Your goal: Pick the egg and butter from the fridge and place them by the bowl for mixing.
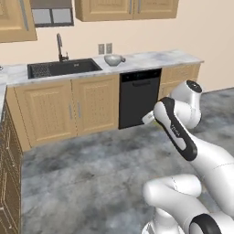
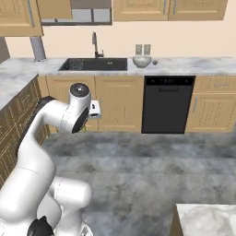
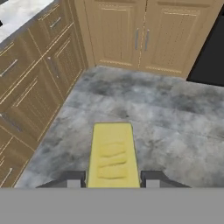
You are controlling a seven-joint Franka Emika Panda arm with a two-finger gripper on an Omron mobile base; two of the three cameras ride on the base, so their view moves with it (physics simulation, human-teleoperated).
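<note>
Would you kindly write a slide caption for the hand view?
Gripper carrying the butter above the grey kitchen floor, facing wooden base cabinets.

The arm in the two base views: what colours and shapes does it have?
The arm has thick, rounded, glossy white links, with black bands and black round caps at the joints. No cables show, but a small printed logo does. The pincer has two small dark grey finger tips.

We see a yellow butter (image 3: 112,155) block, a pale grey bowl (image 2: 141,61), a black sink (image 1: 63,68) and a mottled grey floor (image 3: 175,127).
</note>
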